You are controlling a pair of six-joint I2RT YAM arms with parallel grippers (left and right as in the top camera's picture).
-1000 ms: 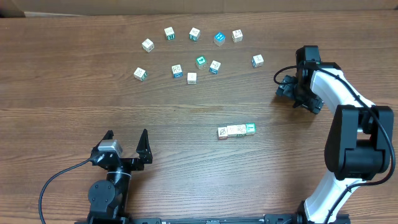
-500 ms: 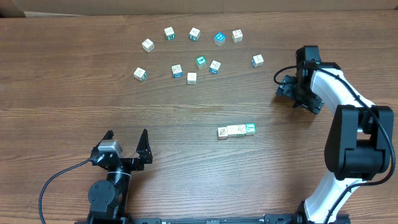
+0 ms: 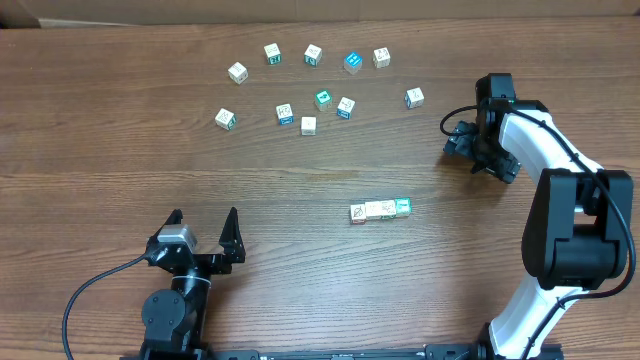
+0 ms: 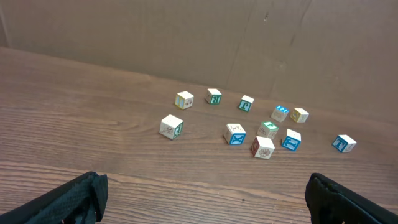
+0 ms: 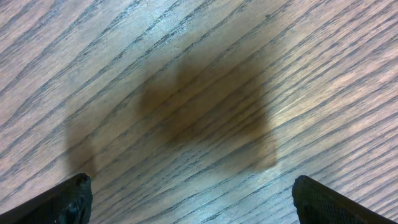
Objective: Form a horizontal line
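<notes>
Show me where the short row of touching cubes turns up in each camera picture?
Overhead: the row of cubes lies right of centre, nearer the robot than the scattered cubes.
Left wrist: not in it; only the scattered cubes show.
Right wrist: not in it; only bare wood.
Shared landmark: the wooden table, whose grain shows in all three views.

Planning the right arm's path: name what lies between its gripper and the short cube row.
Overhead view: only bare brown wooden table between right gripper and row of white-sided cubes.
</notes>
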